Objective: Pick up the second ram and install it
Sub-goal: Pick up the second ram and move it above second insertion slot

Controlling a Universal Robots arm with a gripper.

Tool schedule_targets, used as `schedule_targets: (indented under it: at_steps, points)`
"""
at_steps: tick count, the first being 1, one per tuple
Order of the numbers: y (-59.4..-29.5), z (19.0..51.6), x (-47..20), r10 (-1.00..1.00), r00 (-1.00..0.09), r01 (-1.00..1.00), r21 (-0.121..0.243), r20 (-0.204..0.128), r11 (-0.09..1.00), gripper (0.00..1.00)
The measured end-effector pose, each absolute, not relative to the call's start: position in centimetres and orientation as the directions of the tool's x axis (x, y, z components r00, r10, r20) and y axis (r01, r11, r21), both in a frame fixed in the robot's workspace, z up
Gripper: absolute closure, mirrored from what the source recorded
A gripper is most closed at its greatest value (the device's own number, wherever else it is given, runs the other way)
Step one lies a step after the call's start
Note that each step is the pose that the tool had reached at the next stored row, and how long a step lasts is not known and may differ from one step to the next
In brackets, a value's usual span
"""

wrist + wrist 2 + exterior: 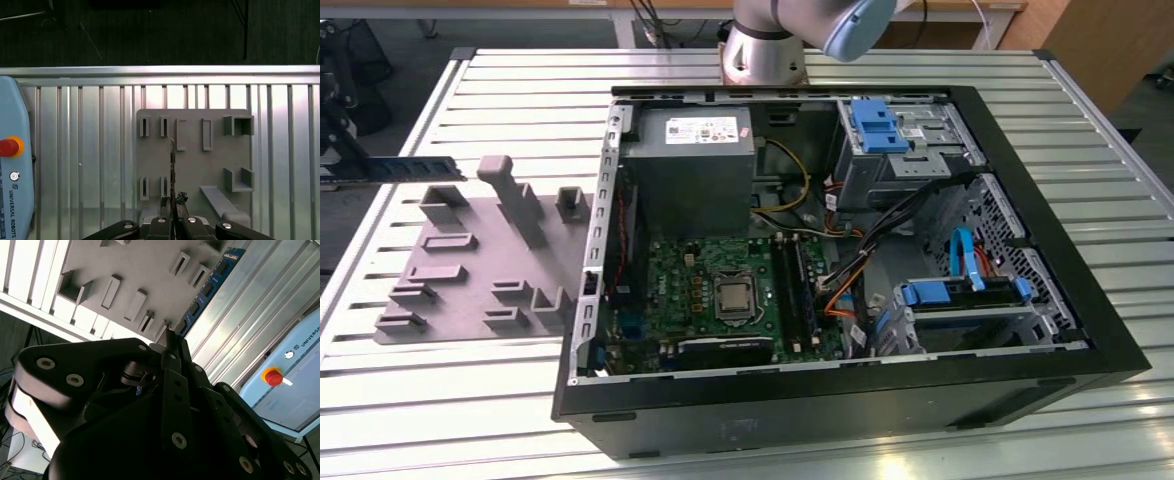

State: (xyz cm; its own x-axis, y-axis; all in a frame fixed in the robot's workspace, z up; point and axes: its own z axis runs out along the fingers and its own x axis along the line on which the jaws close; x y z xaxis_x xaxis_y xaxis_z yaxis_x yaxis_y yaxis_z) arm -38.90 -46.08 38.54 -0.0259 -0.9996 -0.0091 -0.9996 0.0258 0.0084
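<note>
As the hand [173,201] squeezes shut on the second ram [172,165], the thin stick pokes straight out from between its two fingers. In the first wrist view you look along the stick's thin edge, and it shows as a dark line over the gray holder [215,165]. In the second wrist view the hand [170,342] is big and black, and the second ram [207,287] shows its blue side with small dark chips. There the stick reaches out past the edge of the gray holder [125,265] and over the shiny slats of the worktop [260,300].

In the exterior view the second ram [411,168] lies level near the exterior view's left edge. It looks lifted up, just beside the gray holder [467,250] and not in any of its slots. The holder lies flat on the worktop [520,80].

An open computer case [1067,300] lies on its side on the exterior view's right, well apart from the stick. Inside it is a green board [687,290] with long black slots [790,280]. The robot arm [767,45] stands behind the case.

A light blue box [15,200] with a red button [7,147] rests on the worktop near the holder.
</note>
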Motion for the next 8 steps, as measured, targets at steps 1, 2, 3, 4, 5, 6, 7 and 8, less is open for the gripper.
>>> schedule_targets:
  at_steps: [1,2,3,4,5,6,7,8]
  points:
    - [-46.08,38.54,-38.78,-1.0,-0.026,-1.0,0.008,-0.009,0.026,0.86]
    - [-46.08,38.54,-38.67,-1.0,-0.026,-1.0,0.008,-0.009,0.026,0.86]
    - [-46.08,38.54,-38.55,-1.0,-0.026,-1.0,0.008,-0.009,0.026,0.86]
    - [-46.08,38.54,-38.43,-1.0,-0.026,-1.0,0.008,-0.009,0.026,0.86]
    - [-46.08,38.54,-38.31,-1.0,-0.026,-1.0,0.008,-0.009,0.026,0.86]
    - [-46.08,38.54,-38.18,-1.0,-0.026,-1.0,0.008,-0.009,0.026,0.86]
    - [-46.08,38.54,-38.06,-1.0,-0.026,-1.0,0.008,-0.009,0.026,0.86]
    - [-46.08,38.54,-37.93,-1.0,-0.026,-1.0,0.008,-0.009,0.026,0.86]
